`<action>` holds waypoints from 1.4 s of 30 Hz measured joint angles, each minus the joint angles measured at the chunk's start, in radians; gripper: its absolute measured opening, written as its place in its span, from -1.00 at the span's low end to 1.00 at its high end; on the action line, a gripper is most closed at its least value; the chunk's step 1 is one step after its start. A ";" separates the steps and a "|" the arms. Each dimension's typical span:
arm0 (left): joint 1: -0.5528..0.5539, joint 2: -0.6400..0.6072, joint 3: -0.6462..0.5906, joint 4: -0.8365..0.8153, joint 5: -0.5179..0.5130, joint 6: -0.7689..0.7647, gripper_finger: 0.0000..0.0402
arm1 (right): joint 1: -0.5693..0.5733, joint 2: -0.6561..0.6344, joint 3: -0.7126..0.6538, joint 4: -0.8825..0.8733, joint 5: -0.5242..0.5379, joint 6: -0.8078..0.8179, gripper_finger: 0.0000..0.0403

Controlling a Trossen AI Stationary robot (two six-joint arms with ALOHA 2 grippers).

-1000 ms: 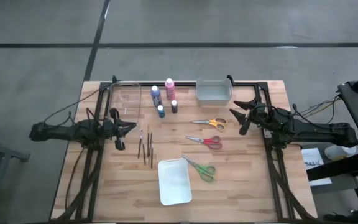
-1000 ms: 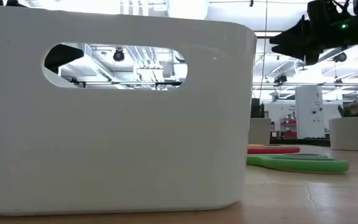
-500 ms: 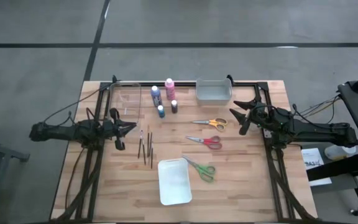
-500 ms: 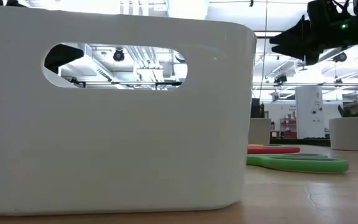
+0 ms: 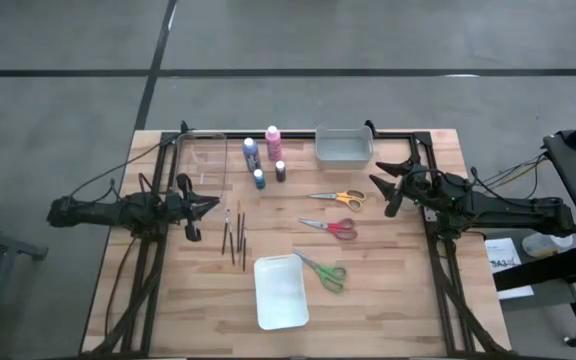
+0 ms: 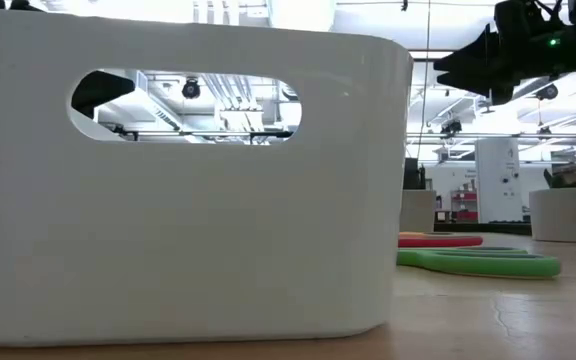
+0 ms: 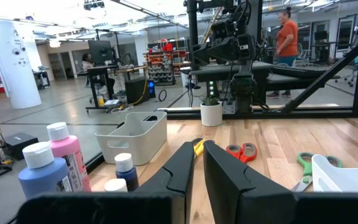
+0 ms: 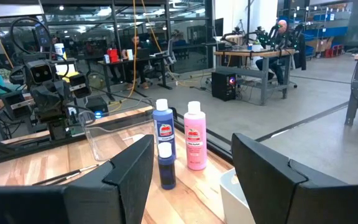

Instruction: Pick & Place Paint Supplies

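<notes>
Bottles — pink, blue, teal, dark — stand upright mid-table at the far side. Brushes lie near the left gripper, fingers nearly together, holding nothing. Orange scissors, red scissors and green scissors lie near the right gripper, fingers apart, empty

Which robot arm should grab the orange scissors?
Probably the right. Its open tool hangs beside the orange scissors, while the left tool, nearly closed, sits across the table by the brushes.
</notes>
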 joint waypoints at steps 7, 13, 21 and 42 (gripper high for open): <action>0.000 0.000 0.000 0.000 0.000 0.000 -0.76 | 0.000 0.000 0.000 0.000 0.000 0.000 0.05; 0.000 0.000 0.000 0.000 0.000 0.000 -0.76 | 0.000 0.000 0.000 0.000 0.000 0.000 0.05; 0.000 0.000 0.000 0.000 0.000 0.000 -0.76 | 0.000 0.000 0.000 0.000 0.000 0.001 0.05; 0.000 0.000 0.000 0.000 0.000 0.000 -0.76 | 0.000 0.000 0.000 0.078 -0.266 0.527 0.05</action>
